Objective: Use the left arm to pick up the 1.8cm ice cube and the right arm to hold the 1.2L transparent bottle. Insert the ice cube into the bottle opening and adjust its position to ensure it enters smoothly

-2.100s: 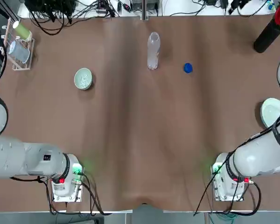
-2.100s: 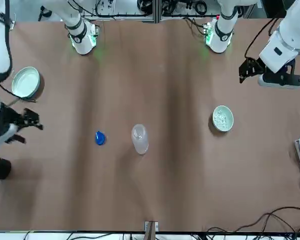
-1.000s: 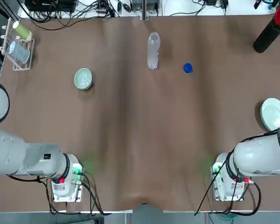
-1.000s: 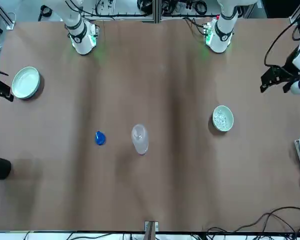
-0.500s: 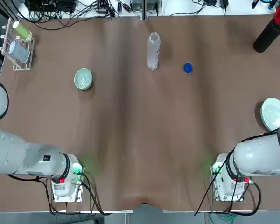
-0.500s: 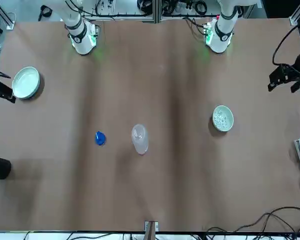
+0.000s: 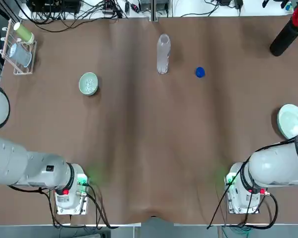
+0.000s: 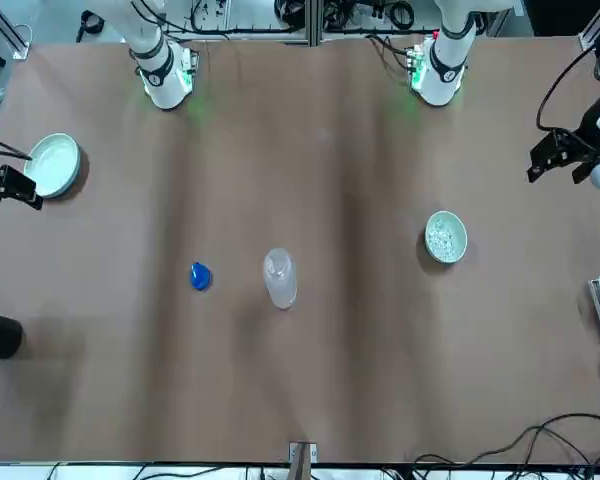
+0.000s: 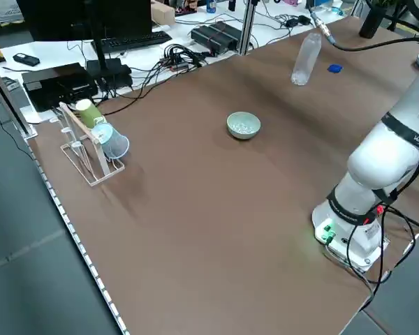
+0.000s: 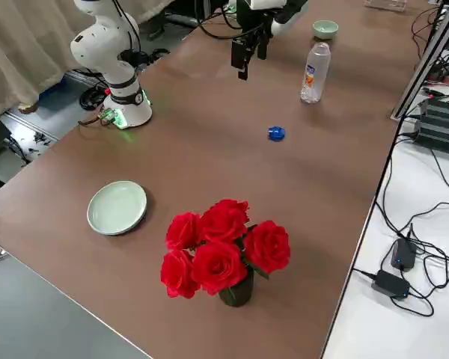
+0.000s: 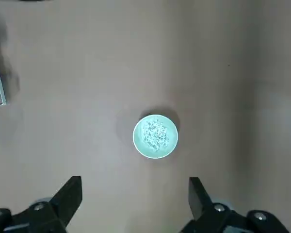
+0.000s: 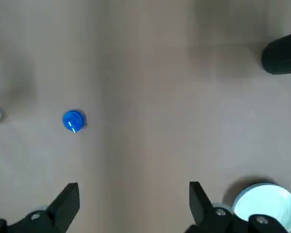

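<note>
Both grippers, left (image 11: 135, 194) and right (image 12: 134, 199), are hanging wide open and empty above the table; the bottle (image 7: 162, 53) is standing upright, opening upward.

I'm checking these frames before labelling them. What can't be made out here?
- Ice cubes in the green bowl: too small in every view to tell single cubes apart.
- Bottle opening: clear rim, blurred in the top view.
- Left gripper: cut by the front view's edge.
- Right gripper: likewise at the opposite edge.
</note>
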Available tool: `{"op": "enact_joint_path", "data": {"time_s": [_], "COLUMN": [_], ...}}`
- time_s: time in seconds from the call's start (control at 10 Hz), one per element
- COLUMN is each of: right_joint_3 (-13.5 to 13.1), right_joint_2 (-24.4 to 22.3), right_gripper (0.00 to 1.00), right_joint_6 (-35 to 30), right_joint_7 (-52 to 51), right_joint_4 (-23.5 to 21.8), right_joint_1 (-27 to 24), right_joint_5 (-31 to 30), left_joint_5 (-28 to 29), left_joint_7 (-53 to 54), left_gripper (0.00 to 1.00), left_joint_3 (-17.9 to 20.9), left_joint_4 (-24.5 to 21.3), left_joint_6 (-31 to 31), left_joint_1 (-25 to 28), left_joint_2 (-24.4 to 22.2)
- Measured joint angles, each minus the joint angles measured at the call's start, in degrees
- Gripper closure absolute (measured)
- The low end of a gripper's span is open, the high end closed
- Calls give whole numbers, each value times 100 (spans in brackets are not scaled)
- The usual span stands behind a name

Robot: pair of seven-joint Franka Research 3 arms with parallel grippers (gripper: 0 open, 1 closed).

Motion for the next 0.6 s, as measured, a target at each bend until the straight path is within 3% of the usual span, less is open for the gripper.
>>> {"op": "enact_joint_path", "data": {"time_s": [0.6], "right_joint_3": [-6], "right_joint_2": [1], "right_gripper": [0], "right_joint_6": [61], "right_joint_7": [0], "right_joint_4": [10], "right_joint_1": [95], "right_joint_5": [-259], "left_joint_5": [0], "left_joint_7": [2], "left_gripper": [3], "left_joint_3": [5], "left_joint_4": [-1], "left_joint_6": [-1], "left_joint_1": [2], "left_joint_2": [1]}}
